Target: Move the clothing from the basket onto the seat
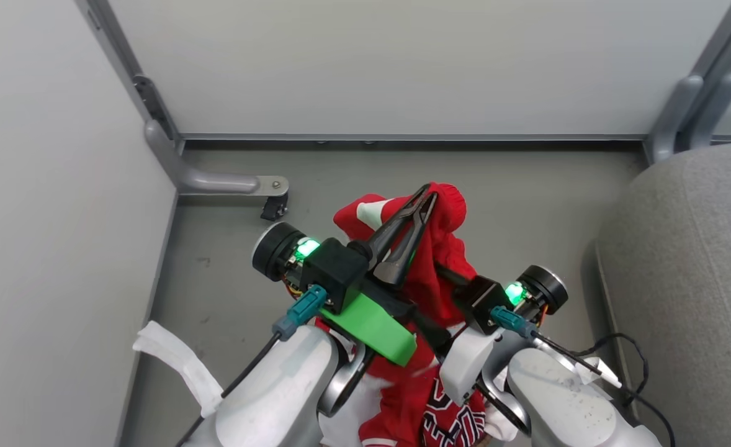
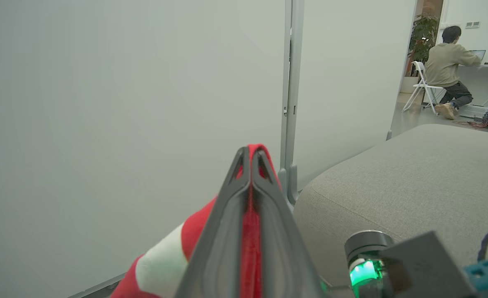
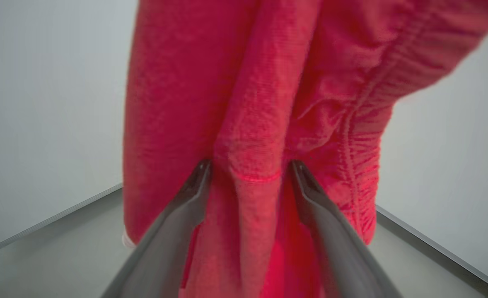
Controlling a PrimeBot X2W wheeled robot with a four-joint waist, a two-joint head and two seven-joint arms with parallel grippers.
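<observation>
- My left gripper (image 1: 429, 191) has its jaws pressed together on the top fold of a red jersey (image 1: 440, 248), which hangs in the air above the grey floor (image 1: 229, 298), clear of the seat (image 1: 682, 279) and off its rounded corner
- My right gripper (image 3: 248, 165) has its jaws apart, straddling a bunched vertical fold lower on the same cloth; I judge it is not pinching yet
- The jersey's lower front with black-and-white lettering hangs low between my forearms
- Handling: light, limp knit that will sag, swing and drag its tail, with nothing fragile; the thick hem or a gathered fold gives the surest hold, and two holds set apart should keep it from trailing
- The head view gives the layout: the jersey's drape, both wrists, and the seat to my right
- The left wrist view shows the cushion top as broad, bare landing ground, plus a person (image 2: 447, 62) seated far beyond
- The right wrist view alone shows the weave, the stitched seam and exactly which fold sits between the jaws
</observation>
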